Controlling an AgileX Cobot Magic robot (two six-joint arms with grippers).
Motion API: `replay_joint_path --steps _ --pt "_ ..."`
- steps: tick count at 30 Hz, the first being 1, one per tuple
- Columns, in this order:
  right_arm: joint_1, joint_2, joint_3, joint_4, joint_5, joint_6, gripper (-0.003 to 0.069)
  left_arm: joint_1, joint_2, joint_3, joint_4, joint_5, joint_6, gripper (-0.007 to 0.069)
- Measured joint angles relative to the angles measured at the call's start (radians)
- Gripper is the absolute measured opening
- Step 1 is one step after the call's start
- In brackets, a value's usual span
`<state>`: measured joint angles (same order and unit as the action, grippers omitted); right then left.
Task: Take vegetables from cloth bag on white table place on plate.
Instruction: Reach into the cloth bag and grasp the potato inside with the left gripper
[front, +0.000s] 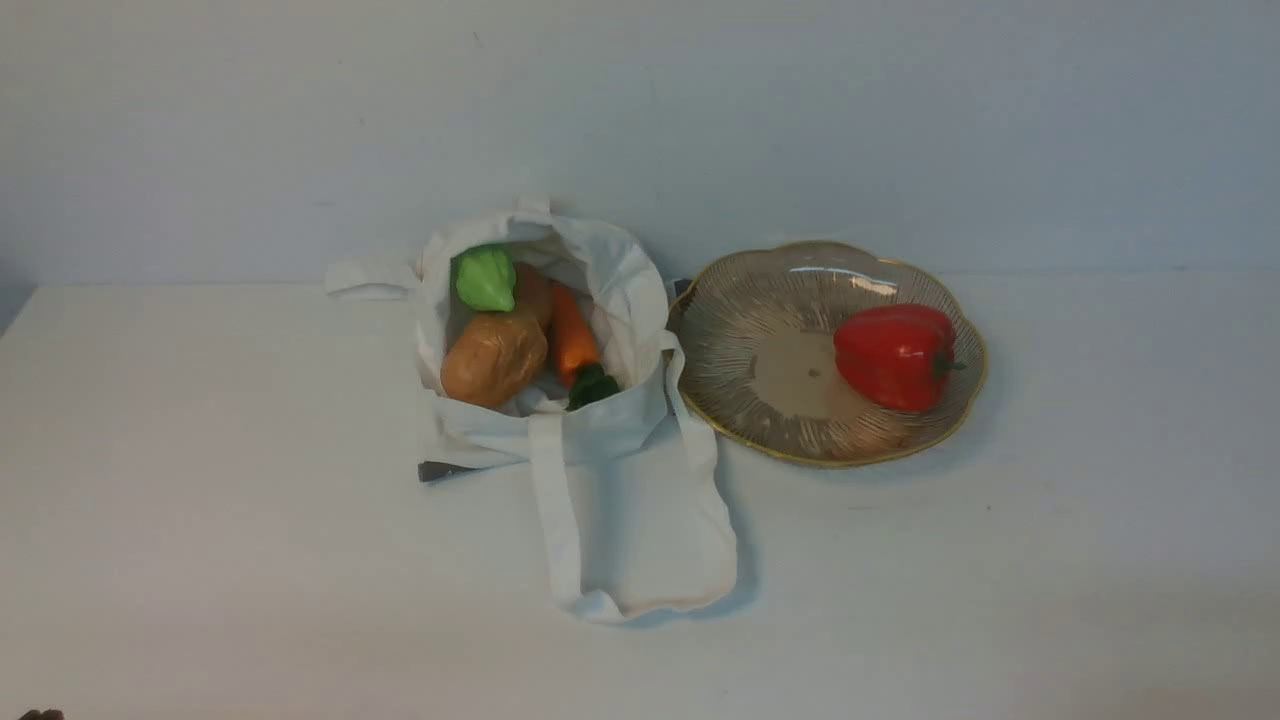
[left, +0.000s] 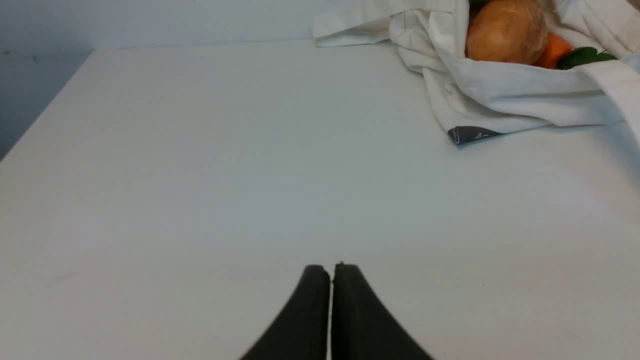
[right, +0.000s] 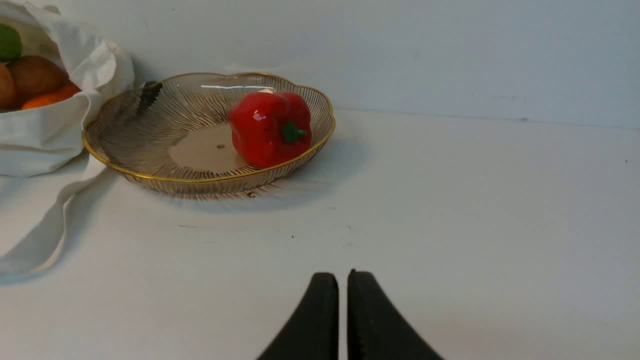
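Where the matte white table (front: 200, 500) runs back to a bare, pale grey-blue wall (front: 900, 120), the room looks plain and evenly lit, with only a few small specks marking the surface. At the left, the left gripper (left: 331, 272) hangs low over bare tabletop with its black fingers pressed together and nothing between them, well apart from the bag. The cloth bag (front: 620, 440) sits left of centre, slumped with its mouth gaping upward. One strap handle (front: 560, 530) trails toward the near edge, and a small grey label (front: 445, 470) pokes out at its near-left corner. Inside, a light green gourd (front: 486, 278) rests at the far-left of the opening, only partly in sight, so I cannot tell how its length runs. A tan potato (front: 494, 358) lies below it, its long axis slanting from near-left to far-right. The carrot (front: 573, 335) lies just beside the potato on the right, its length running far to near, the dark green top pointing toward the near side and the orange end buried deeper in the bag. Touching the bag's right side is the ribbed, gold-rimmed plate (front: 760, 330), which holds a red pepper (front: 895, 355) lying on its side in the right half, stem pointing right. Farther right, the right gripper (right: 343, 280) hovers over bare table, empty, its fingers closed to a thin slit.
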<state>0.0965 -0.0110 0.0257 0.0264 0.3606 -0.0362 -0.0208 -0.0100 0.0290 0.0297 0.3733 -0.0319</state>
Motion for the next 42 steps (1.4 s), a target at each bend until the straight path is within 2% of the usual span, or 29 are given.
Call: replay_joint_path --steps 33,36,39,40,42 --pt "0.0 0.0 0.0 0.0 0.0 0.0 0.0022 0.0 0.0 0.0 0.0 0.0 0.0 -0.0005" --pt "0.0 0.0 0.0 0.0 0.0 0.0 0.0022 0.0 0.0 0.0 -0.03 0.001 -0.025 -0.0005" --pt "0.0 0.0 0.0 0.0 0.0 0.0 0.0022 0.0 0.0 0.0 -0.235 0.001 -0.161 -0.0005" --pt "0.0 0.0 0.0 0.0 0.0 0.0 0.0022 0.0 0.0 0.0 -0.251 0.001 -0.181 -0.0005" --pt "0.0 0.0 0.0 0.0 0.0 0.0 0.0022 0.0 0.0 0.0 -0.461 0.001 -0.296 -0.0005"
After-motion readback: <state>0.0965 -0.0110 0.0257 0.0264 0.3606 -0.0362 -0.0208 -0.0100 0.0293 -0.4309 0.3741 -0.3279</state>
